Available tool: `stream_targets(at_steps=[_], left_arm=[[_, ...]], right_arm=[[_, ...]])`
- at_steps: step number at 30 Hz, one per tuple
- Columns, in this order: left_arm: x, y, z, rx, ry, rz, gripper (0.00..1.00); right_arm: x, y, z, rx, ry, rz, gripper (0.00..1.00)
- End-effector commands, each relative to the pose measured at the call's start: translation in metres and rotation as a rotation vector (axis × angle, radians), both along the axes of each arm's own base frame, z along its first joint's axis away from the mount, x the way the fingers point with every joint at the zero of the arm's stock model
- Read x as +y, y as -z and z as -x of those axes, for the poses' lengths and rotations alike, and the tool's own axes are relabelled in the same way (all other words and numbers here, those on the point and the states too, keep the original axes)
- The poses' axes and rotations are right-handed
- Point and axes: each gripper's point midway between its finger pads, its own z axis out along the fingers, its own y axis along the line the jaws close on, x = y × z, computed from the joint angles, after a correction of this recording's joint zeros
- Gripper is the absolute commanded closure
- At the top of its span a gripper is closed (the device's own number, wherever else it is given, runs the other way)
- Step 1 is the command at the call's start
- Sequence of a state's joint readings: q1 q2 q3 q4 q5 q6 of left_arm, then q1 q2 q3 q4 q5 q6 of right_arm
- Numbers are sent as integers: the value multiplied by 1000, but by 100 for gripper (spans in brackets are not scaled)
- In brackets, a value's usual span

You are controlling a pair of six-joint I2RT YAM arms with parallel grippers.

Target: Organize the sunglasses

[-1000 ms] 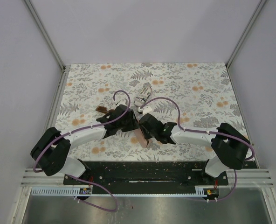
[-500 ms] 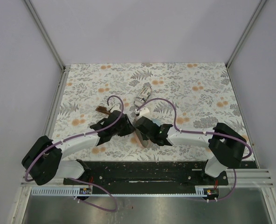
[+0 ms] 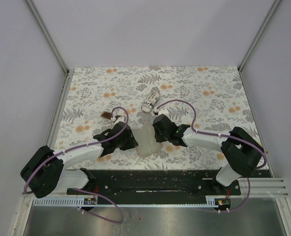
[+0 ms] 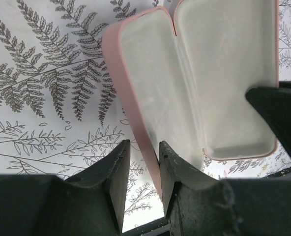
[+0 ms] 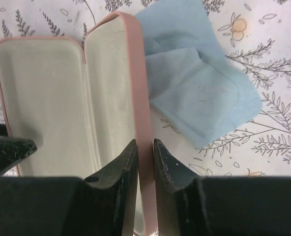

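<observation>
Left arm [image 3: 81, 152]: reached low from the near left corner toward the middle of the floral tablecloth [image 3: 209, 88]
Right arm [image 3: 204, 140]: reached in from the near right, so that the two wrists met from opposite sides over one object
Left gripper [image 4: 143, 143]: straddled the left-hand wall of the pink case [image 4: 219, 73], jaws narrowly apart; the inner finger lay against the pink rim while a sliver of cloth showed beside the outer finger
Right gripper [image 5: 144, 141]: closed on the opposite wall of the case, both fingers pressed to the pink rim with no gap visible
Pink case: lay open and flat between the grippers near the front centre of the table, its two pale-lined halves facing up, nothing inside either half
Blue cloth [image 5: 199, 93]: lay rumpled on the table just beside the case's right wall, touching it, seen from the right wrist only
Brown sunglasses [image 3: 107, 115]: rested on the table to the left of and beyond the left gripper, outside the case and apart from it
Striped pouch [image 3: 150, 100]: lay beyond the case toward mid-table, angled and well clear of both grippers; its near end showed white, too small to identify
</observation>
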State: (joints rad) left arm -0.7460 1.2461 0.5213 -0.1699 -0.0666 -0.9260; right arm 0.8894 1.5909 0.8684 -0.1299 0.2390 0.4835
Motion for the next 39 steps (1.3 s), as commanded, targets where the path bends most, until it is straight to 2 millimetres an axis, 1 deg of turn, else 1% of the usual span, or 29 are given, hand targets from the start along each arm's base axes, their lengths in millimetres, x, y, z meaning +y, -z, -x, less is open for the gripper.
stream_targets(at_steps=[1,3,5,8,9,11,12,13,15,17,18,19,20,22,23,24,25,26,28,33,34,36,37,39], left_arm=[[21,17,22,89,30,-119,67],[20,11,18,70,30,-117,66],[19,1,11,46,23,-123,60],[17,-24,-3,2,14,-107,46],[19,-33,-10,-11,2,-92,39],[22,-52,-24,-40,-16,-38,29],[25,-62,-31,-58,-22,-10,23],[32,-70,-39,-75,-48,7,18],[42,-84,-50,-97,-68,49,10],[55,-91,-61,-107,-106,63,6],[62,-93,-65,-107,-127,68,6],[69,-93,-69,-104,-153,74,5],[77,-93,-75,-104,-185,85,4],[88,-89,-81,-97,-231,110,3],[91,-88,-83,-94,-251,128,3],[95,-85,-86,-88,-269,144,3],[97,-85,-88,-88,-284,158,3],[97,-84,-90,-88,-293,169,3],[95,-85,-91,-99,-284,186,3],[93,-84,-92,-118,-248,179,4],[93,-84,-92,-121,-241,173,5],[94,-84,-90,-130,-229,162,6],[95,-86,-90,-144,-224,159,6],[92,-90,-86,-175,-201,158,7]], right_arm=[[-5,-3,-3,16,35,-57,92],[-2,-4,-2,22,30,-75,91],[2,-6,-1,27,25,-95,91],[10,-9,-2,42,23,-131,90],[14,-9,-3,52,27,-146,90],[22,-10,-5,70,47,-174,89],[25,-9,-6,82,61,-184,88],[28,-7,-8,92,71,-197,87],[39,-5,-11,122,91,-227,86],[48,-2,-12,143,93,-251,84],[55,-3,-14,149,85,-273,82],[60,-3,-13,162,75,-284,79],[66,-4,-12,179,58,-298,73],[76,-7,-11,199,30,-318,57],[77,-9,-13,200,26,-326,53],[79,-13,-13,195,19,-332,46],[78,-18,-14,184,16,-337,42],[75,-21,-16,179,22,-337,39],[62,-27,-20,173,32,-339,39],[19,-43,-33,159,79,-352,36],[11,-46,-33,155,87,-350,35],[-7,-50,-36,137,110,-337,34],[-14,-52,-38,129,124,-332,31],[-28,-52,-42,126,138,-335,31]])
